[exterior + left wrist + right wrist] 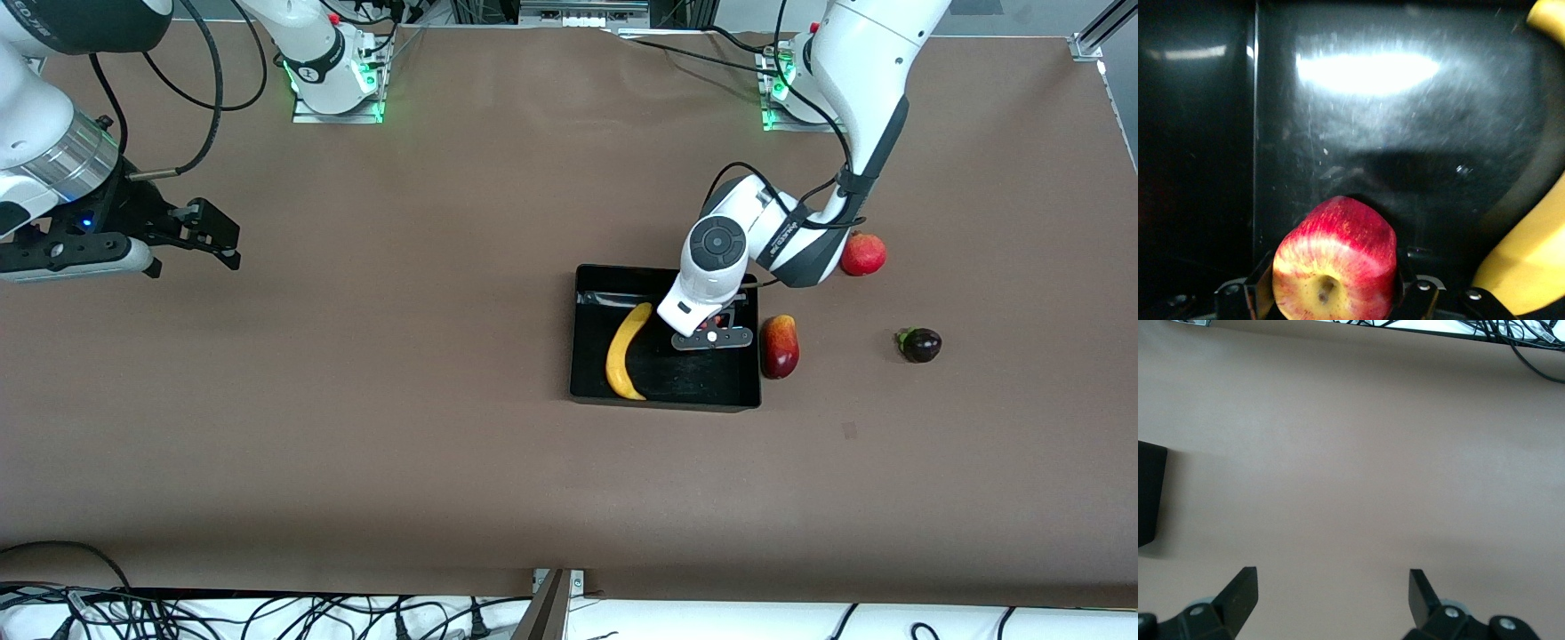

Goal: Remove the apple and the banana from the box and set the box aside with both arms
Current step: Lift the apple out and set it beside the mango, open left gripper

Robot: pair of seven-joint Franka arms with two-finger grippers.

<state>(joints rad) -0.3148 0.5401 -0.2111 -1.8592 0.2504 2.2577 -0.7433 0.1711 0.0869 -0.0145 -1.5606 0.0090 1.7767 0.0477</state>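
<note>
The left gripper (pixel 711 338) is lowered into the box (pixel 665 397), a shallow black tray resting on the brown desk (pixel 444 444), and its two fingers (pixel 1261 290) bracket the apple (pixel 1335 263) on either side. The left wrist view shows the fingers at the apple's flanks; they have closed and stopped against it, so the grasp is judged to be secured, no longer closing. The apple sits on the glossy box floor, stem dimple facing the wrist camera, at the end of the box toward the left arm's end of the desk. A vertical approach suits this position because the low walls leave no room for a sideways entry. The banana (pixel 625 352) lies in the same box, beside the apple toward the right arm's end, clear of the fingers, so it should not be disturbed. Outside the box rest a mango-like fruit (pixel 780 346) just beside the wall, a plain red fruit (pixel 863 254) farther from the front camera, and a dark fruit (pixel 920 345) well apart. The right gripper (pixel 1331 597) waits with fingers spread wide and holding nothing, over bare desk well away from the box, presumably reserved for the banana and the two-arm move.
</note>
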